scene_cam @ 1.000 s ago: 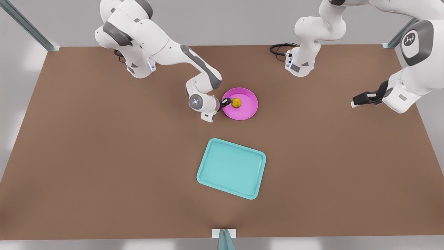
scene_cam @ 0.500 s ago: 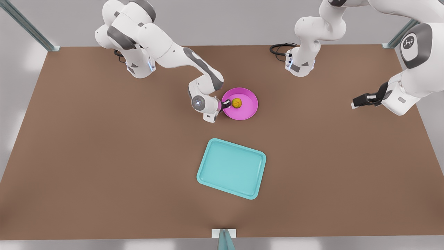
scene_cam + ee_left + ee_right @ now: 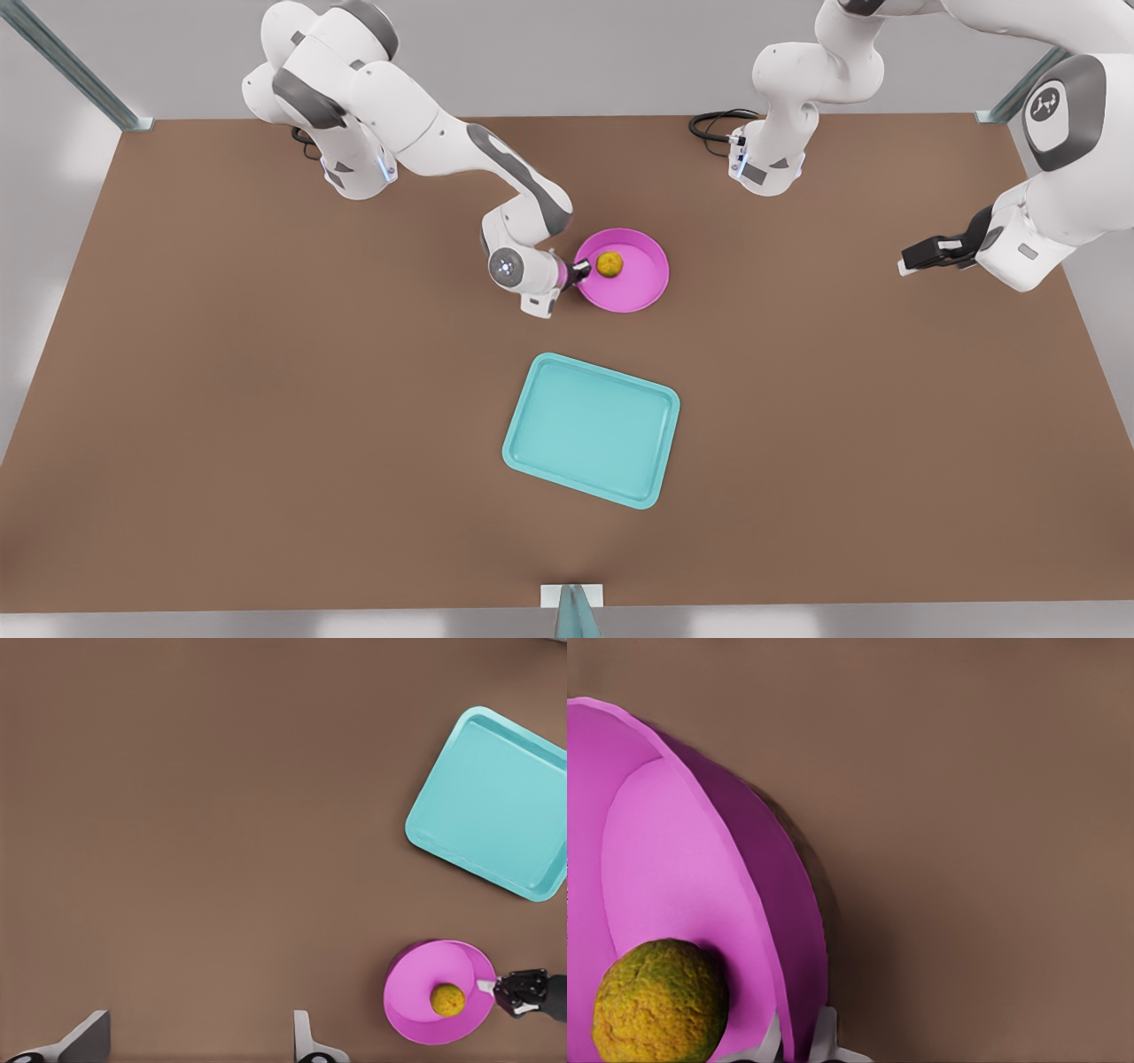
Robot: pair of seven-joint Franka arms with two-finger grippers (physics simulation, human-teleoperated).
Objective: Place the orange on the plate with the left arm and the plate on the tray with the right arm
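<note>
Plate (image 3: 631, 285) rim is pinched by our right gripper (image 3: 578, 272), so we carry it level toward the tray (image 3: 591, 430), keeping the orange (image 3: 609, 262) seated, while our left gripper (image 3: 921, 256), fingers spread, waits.

A: The orange (image 3: 609, 262) is small, round, yellow-orange with greenish blotches; it sits inside the plate (image 3: 640, 288), toward the rim at the front view's left.

B: The plate is bright pink-magenta, round, shallow, raised-rimmed. Whether it lies flat on the brown surface (image 3: 266, 399) cannot be told.

A: The tray (image 3: 591, 429) is light teal, rectangular, flat, slightly skewed, apart from the plate.
</note>
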